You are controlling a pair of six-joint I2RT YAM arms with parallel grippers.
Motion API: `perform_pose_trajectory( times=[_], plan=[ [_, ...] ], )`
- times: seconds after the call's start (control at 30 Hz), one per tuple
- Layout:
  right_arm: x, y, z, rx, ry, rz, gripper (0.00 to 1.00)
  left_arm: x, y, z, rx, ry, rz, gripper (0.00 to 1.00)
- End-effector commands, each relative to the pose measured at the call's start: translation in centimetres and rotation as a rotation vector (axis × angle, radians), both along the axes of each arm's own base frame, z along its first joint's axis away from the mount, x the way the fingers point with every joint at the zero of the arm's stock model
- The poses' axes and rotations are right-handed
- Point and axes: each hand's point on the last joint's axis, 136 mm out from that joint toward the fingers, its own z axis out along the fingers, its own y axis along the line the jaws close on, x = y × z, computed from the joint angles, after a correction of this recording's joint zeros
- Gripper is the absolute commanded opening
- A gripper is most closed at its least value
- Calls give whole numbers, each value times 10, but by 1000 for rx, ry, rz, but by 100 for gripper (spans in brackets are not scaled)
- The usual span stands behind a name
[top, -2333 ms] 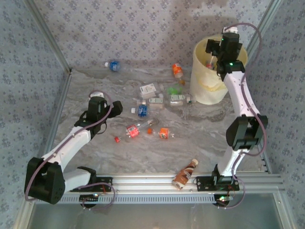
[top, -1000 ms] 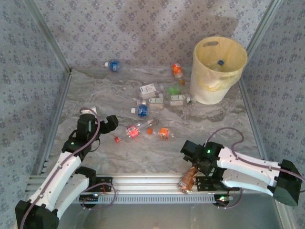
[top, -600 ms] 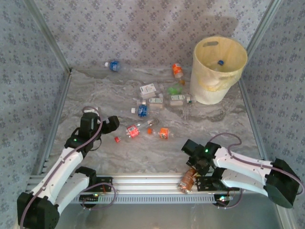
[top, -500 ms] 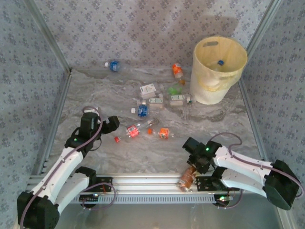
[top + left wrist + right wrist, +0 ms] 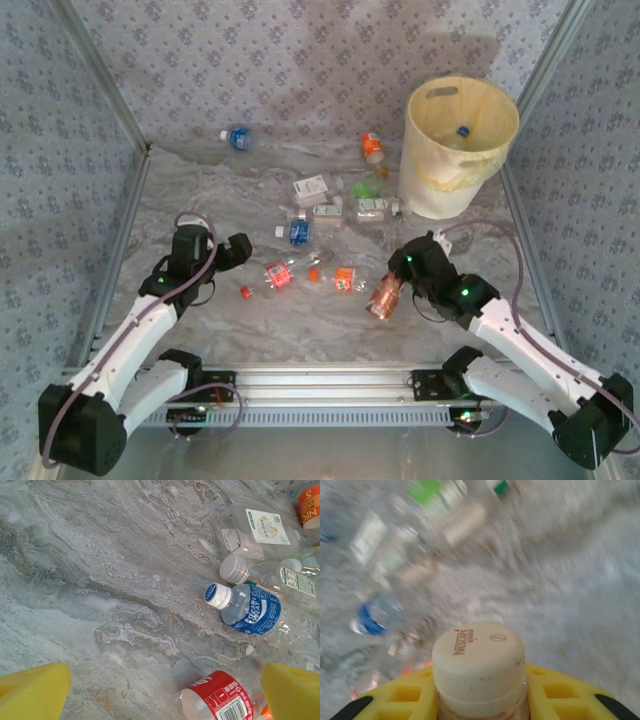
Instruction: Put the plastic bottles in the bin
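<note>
My right claw (image 5: 392,288) is clamped on the brown Nescafe bottle (image 5: 478,667) below its cream cap, over mid-table, well short of the bin (image 5: 430,175); carrying is the step, I judge; next, swing over the rim and let go; that arm reaches forward, elbow bent; my left claw (image 5: 236,250) hangs wide apart.
</note>
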Motion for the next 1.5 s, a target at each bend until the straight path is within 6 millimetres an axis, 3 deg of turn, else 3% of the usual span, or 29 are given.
perform_pose_trajectory(
  times=[0.0, 0.2, 0.4, 0.6, 0.83, 1.0, 1.1, 1.23, 1.37, 1.47],
  plan=[
    [40, -4, 92, -78, -373, 15, 30, 15, -1, 20, -20, -43, 22, 98],
    [85, -6, 187, -189, -607, 68, 30, 26, -5, 24, -12, -14, 21, 98],
    [130, -21, 272, -162, -773, 61, 30, 26, 3, 22, 31, 10, 50, 98],
    [174, -52, 321, -194, -846, 34, 31, 23, 3, 18, 61, 37, 25, 98],
    [237, -116, 312, -288, -785, -129, 32, 4, 0, 5, 119, 129, -68, 98],
    [276, -149, 282, -433, -681, -226, 34, -8, -11, -13, 110, 220, -156, 98],
    [291, -127, 256, -366, -604, -75, 44, -13, -14, -24, 114, 286, -179, 98],
    [293, -98, 238, -275, -559, 61, 62, -21, -20, -38, 111, 367, -231, 98],
    [277, -95, 238, -268, -529, 80, 90, -30, -39, -49, 77, 417, -332, 98],
    [256, -95, 251, -268, -548, 81, 99, -31, -48, -57, 137, 414, -377, 98]
  ],
)
